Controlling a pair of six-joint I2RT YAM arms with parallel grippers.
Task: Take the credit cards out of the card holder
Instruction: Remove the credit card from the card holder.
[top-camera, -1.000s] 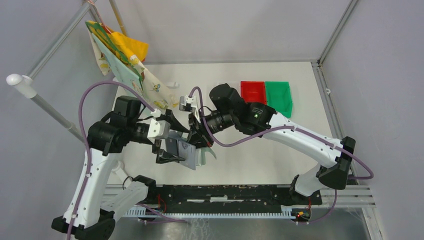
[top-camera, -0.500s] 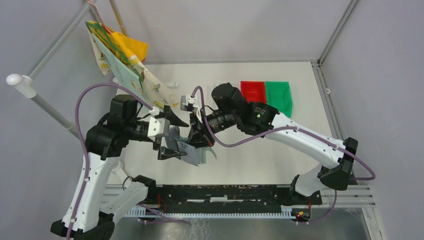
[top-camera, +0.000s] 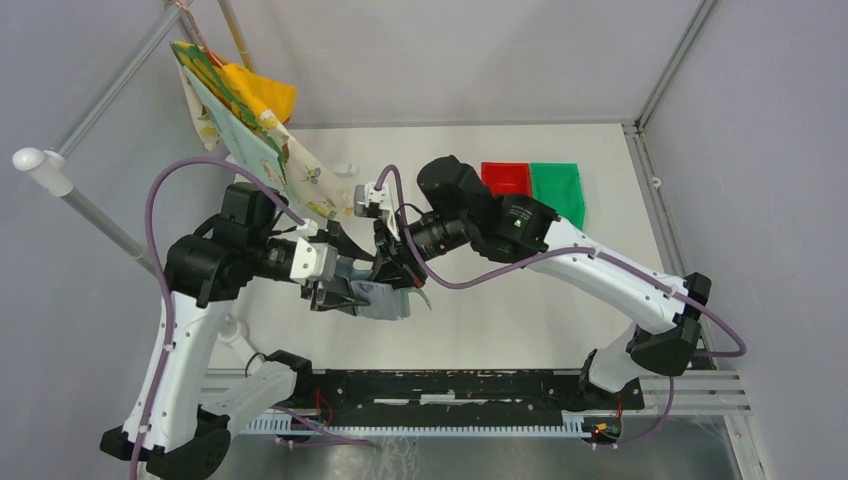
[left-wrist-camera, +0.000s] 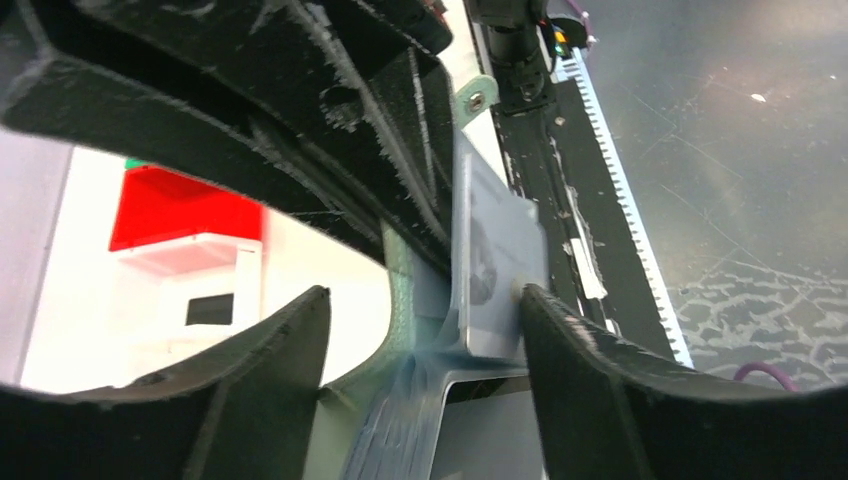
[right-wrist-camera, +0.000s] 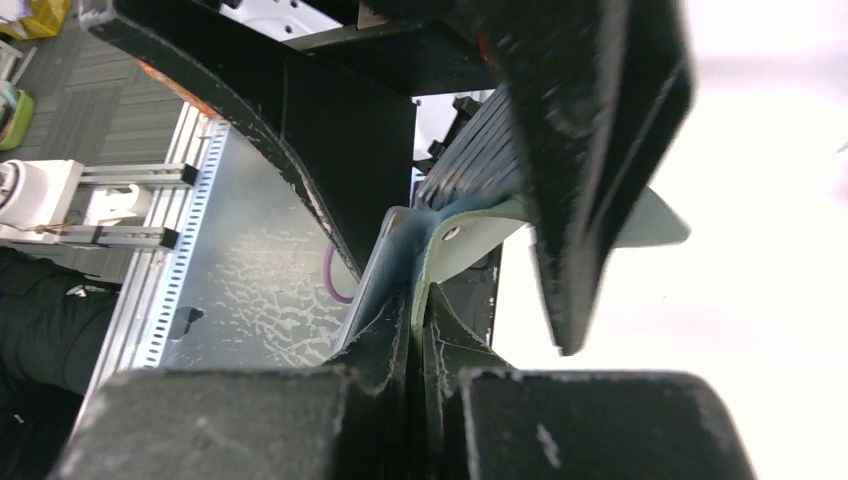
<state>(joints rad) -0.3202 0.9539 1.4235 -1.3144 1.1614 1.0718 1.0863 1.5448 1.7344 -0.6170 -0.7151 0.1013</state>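
The grey-green card holder (top-camera: 385, 300) hangs in the air between both grippers, above the near-left of the table. My right gripper (top-camera: 395, 275) is shut on one thin flap of it (right-wrist-camera: 400, 250). My left gripper (top-camera: 345, 290) stands open astride the holder (left-wrist-camera: 420, 400); its right fingertip (left-wrist-camera: 540, 310) touches a silvery card (left-wrist-camera: 495, 270) that sticks out of the holder, and its left finger stays apart. A black card (left-wrist-camera: 210, 308) lies in the white bin (left-wrist-camera: 200, 255). The tan-gold card is not in view.
A red bin (top-camera: 505, 180) and a green bin (top-camera: 557, 192) stand at the back right. Colourful cloths (top-camera: 250, 110) hang on a rack at the far left. A small white object (top-camera: 345, 168) lies at the back of the table.
Both grippers and the holder have shifted slightly away from the near edge. The left gripper has closed in on the holder.
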